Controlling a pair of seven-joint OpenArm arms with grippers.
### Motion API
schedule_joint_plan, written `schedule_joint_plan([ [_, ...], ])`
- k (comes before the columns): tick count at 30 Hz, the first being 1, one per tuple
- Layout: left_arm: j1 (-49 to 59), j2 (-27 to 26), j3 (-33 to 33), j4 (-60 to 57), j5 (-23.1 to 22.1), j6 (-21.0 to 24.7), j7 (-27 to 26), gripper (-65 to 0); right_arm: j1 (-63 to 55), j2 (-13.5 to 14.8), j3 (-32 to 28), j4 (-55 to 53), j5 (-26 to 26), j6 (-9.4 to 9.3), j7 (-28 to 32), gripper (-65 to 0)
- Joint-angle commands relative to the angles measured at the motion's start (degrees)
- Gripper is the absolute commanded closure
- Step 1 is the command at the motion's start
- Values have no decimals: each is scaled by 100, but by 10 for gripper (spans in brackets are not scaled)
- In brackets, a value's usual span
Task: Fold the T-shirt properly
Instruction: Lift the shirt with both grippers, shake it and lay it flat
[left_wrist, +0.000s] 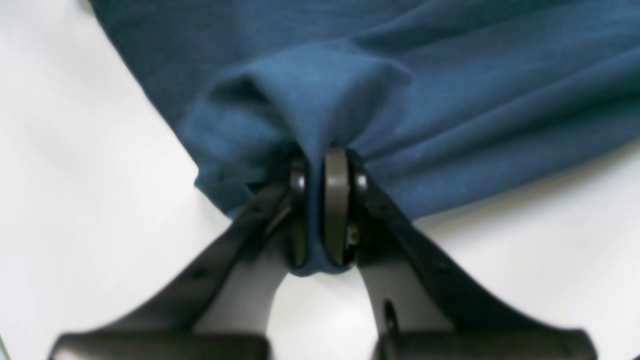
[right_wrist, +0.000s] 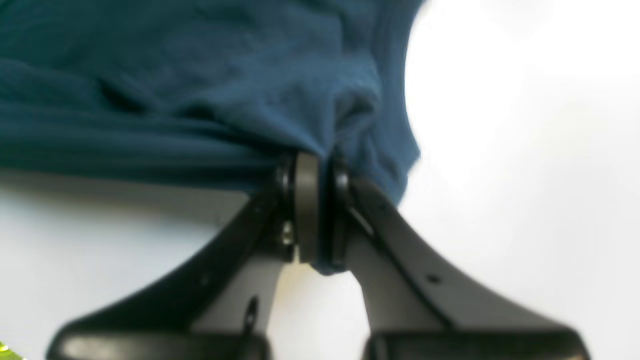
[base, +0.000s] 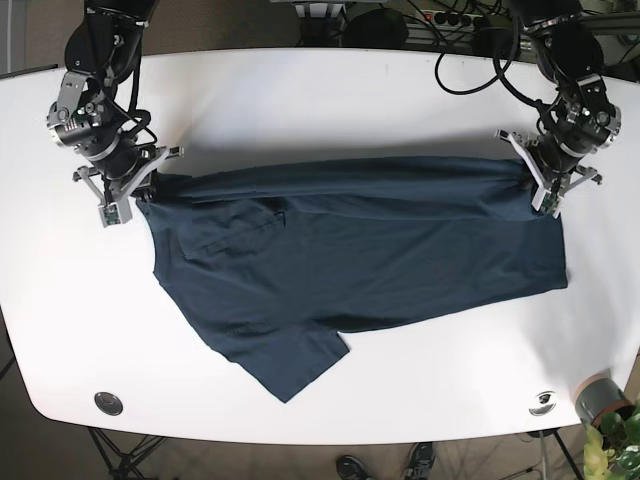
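Two hands grip the dark blue T-shirt (base: 350, 250) on the white table (base: 330, 90). Left hand (left_wrist: 320, 210) is clamped on a bunched fold of fabric at one end of the shirt's far edge, toward the table's right edge in the base view. Right hand (right_wrist: 315, 210) is clamped on the opposite end, toward the table's left edge. Cloth is pulled fairly taut between them. Shirt body lies across the table's middle; one sleeve (base: 285, 365) points toward the near edge.
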Motion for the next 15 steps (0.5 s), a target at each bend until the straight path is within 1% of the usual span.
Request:
schedule_joint_plan([
  [1, -19, -26, -180, 121, 6, 24, -61, 0, 11, 62, 32, 108, 48, -7, 144, -22],
  [4, 113, -26, -338, 121, 6, 24, -52, 0, -165, -35, 67, 108, 39, -7, 153, -24],
  [6, 183, -26, -400, 121, 6, 24, -52, 0, -236, -79, 260, 99, 39, -7, 153, -24],
  [10, 271, -26, -408, 104, 15, 24, -52, 0, -359, -88, 383, 55, 39, -7, 144, -25],
  [11, 333, -35, -408, 104, 15, 24, -52, -18, -403, -88, 392, 38, 39, -7, 144, -25],
  [14, 421, -44, -417, 104, 15, 24, -52, -118, -499, -88, 401, 38, 39, -7, 144, -27],
  [15, 430, -44, -452, 104, 6, 24, -52, -164, -543, -88, 401, 38, 39, -7, 144, -27],
])
